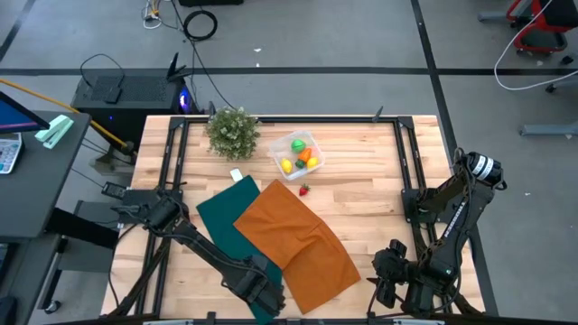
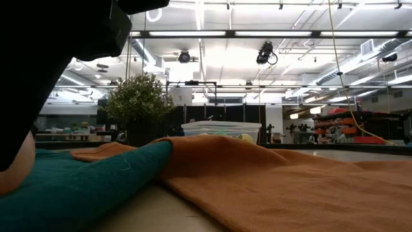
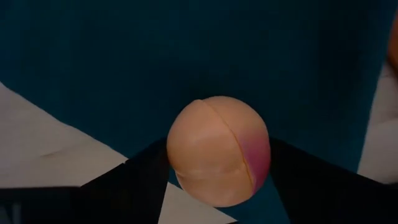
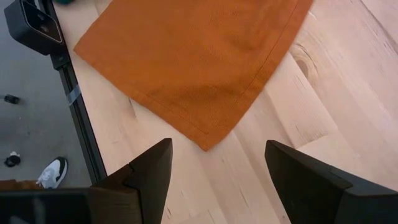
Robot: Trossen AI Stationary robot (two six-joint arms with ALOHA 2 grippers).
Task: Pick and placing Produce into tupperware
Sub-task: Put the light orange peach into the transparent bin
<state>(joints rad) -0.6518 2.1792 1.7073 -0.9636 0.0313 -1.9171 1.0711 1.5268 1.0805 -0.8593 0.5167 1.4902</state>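
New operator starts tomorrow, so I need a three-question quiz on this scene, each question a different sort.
1. True or false: the left claw grips a peach.
2. The right claw is: A) open, holding nothing B) shut on the orange cloth C) over the box.
3. Fill in: a red piece lies on the table just outside the ____.

Key: 1 true; 2 A; 3 box.

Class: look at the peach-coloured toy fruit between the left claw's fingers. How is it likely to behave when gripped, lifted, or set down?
The peach is round, so it would probably roll if released on the green cloth. Its smooth, slightly glossy skin suggests it could slip, since the left claw touches it only at two sides. It looks like hollow plastic, so likely light and stiff.
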